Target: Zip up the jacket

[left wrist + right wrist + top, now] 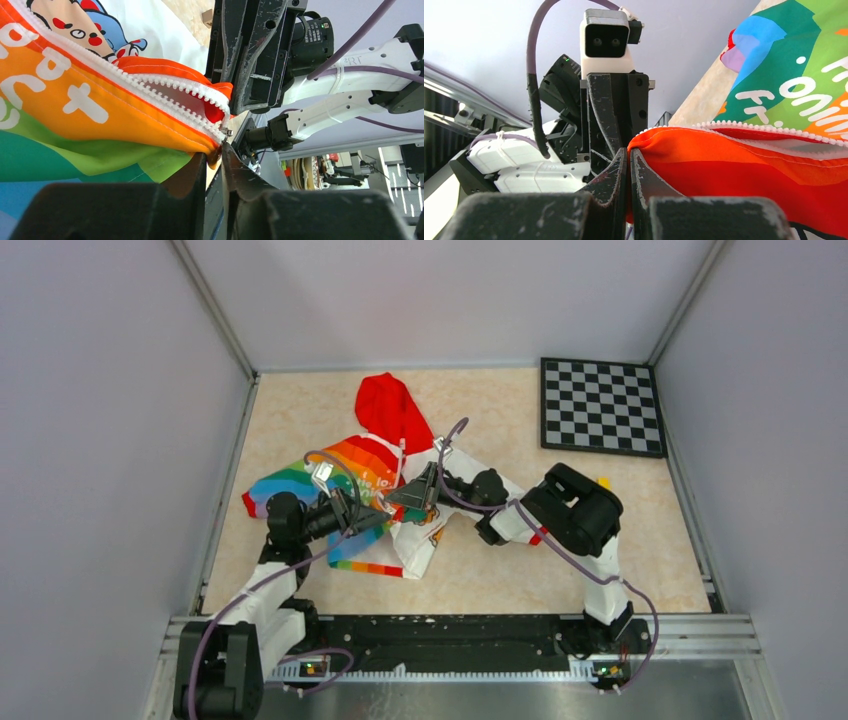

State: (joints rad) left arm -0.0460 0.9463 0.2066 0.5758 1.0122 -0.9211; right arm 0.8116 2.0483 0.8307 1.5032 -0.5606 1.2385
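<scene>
The jacket (372, 472) lies mid-table, red hood (388, 408) at the far end, rainbow-striped half to the left, white printed half (425, 535) to the right. My left gripper (385, 510) is shut on the jacket's orange fabric edge (217, 150) just below the small metal zipper slider (228, 132). The white zipper teeth (165, 82) gape open above it. My right gripper (408, 498) faces the left one and is shut on the orange-red hem (644, 145) of the jacket. The two grippers nearly touch.
A black-and-white checkerboard (601, 406) lies at the back right. A small yellow object (603, 481) peeks out behind the right arm. Grey walls close in the table on three sides; a metal rail (470, 632) runs along the near edge.
</scene>
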